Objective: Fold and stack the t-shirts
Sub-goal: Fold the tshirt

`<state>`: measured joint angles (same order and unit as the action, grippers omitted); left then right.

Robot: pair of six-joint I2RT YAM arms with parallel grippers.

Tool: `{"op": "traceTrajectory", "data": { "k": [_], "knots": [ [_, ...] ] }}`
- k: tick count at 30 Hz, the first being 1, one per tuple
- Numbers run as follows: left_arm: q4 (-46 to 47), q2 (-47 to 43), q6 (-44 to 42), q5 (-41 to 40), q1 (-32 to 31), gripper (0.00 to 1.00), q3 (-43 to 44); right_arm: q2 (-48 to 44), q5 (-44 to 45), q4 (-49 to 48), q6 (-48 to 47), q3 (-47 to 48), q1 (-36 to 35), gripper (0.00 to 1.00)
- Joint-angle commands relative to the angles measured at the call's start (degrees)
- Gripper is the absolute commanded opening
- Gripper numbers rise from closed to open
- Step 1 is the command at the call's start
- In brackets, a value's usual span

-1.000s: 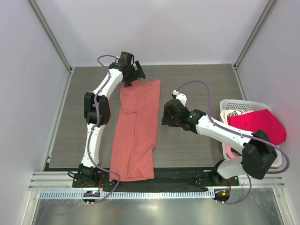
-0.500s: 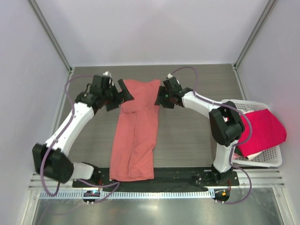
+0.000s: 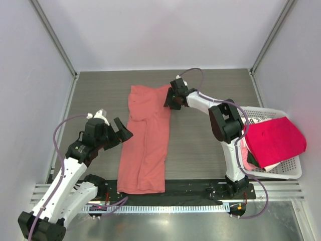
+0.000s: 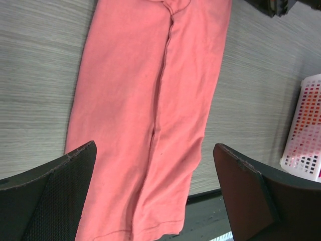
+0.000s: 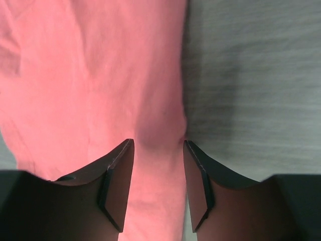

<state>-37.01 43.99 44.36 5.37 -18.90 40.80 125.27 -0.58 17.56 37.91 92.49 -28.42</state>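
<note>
The salmon-coral t-shirt (image 3: 145,140) lies on the table as a long strip, folded lengthwise, running from far to near. My left gripper (image 3: 122,133) is open and empty, above the strip's left edge about halfway along. In the left wrist view (image 4: 154,148) its fingers span the shirt (image 4: 150,95) below. My right gripper (image 3: 169,99) is at the shirt's far right corner. In the right wrist view (image 5: 158,141) its jaws stand apart, low over the cloth (image 5: 100,75), with the shirt's right edge between them. The crimson-pink t-shirt (image 3: 276,135) and a bit of the white lettered t-shirt (image 3: 252,122) lie in the basket.
The white lattice basket (image 3: 283,174) stands at the right edge of the table and shows in the left wrist view (image 4: 307,130). A black strip (image 3: 195,187) runs along the near edge by the arm bases. Grey walls stand on three sides.
My left arm has swung back from the shirt's far left corner to its middle left edge. My right gripper has moved from mid-table to the shirt's far right corner and dropped onto it.
</note>
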Motion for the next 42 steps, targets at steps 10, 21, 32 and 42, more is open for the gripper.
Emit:
{"op": "traceTrajectory", "data": {
  "k": [10, 21, 32, 42],
  "knots": [
    [4.93, -3.3, 0.91, 0.17, -0.35, 1.0, -5.64, 10.07, 2.07, 3.35, -3.37, 13.93, 3.9, 0.04],
    [15.47, 1.71, 0.73, 1.49, -0.26, 1.0, -11.88, 18.6, -5.12, 3.8, -4.16, 27.73, 12.85, 0.04],
    [20.05, 11.2, 0.55, 3.07, -0.7, 1.0, -12.32, 19.5, -16.3, 7.93, -7.23, 39.03, 16.47, 0.74],
    [18.92, 12.18, 2.4, 7.99, -2.9, 0.9, -14.69, -17.31, -4.27, 3.28, -4.17, -12.29, 6.74, 0.52]
  ]
}}
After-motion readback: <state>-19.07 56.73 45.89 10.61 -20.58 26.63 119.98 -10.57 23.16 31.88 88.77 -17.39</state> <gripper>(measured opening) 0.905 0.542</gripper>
